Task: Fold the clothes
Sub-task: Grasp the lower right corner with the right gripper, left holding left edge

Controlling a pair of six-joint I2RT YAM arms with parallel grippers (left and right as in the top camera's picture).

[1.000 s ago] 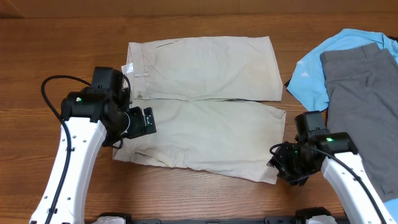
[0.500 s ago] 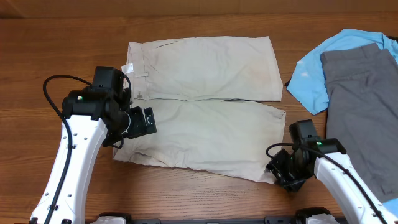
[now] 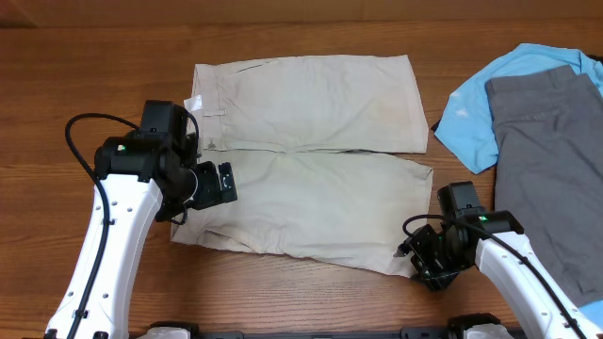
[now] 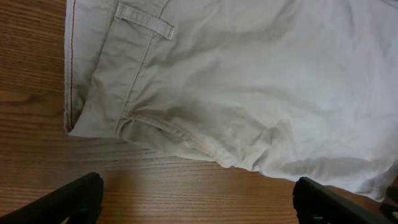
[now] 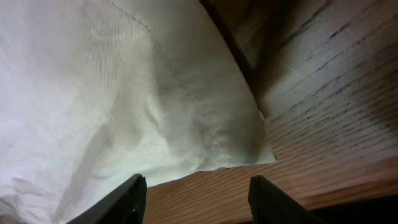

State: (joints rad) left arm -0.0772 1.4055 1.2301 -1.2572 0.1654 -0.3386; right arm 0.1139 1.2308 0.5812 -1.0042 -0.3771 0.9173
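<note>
The pale beige shorts (image 3: 311,160) lie flat on the wooden table, waistband to the left and both legs running right. My left gripper (image 3: 193,198) is open and empty over the near waistband corner; the left wrist view shows the waistband (image 4: 124,74) with a belt loop beyond the spread fingers (image 4: 198,202). My right gripper (image 3: 421,261) is open and empty at the near leg's hem corner; the right wrist view shows that hem corner (image 5: 249,140) just beyond the fingers (image 5: 196,199).
A light blue shirt (image 3: 471,118) lies at the right with grey trousers (image 3: 551,160) on top of it. Bare wooden table (image 3: 85,85) surrounds the shorts. The table's front edge runs just below my right gripper.
My right gripper has moved down and slightly left, closer to the near leg's hem corner. The left arm and the shorts have not moved.
</note>
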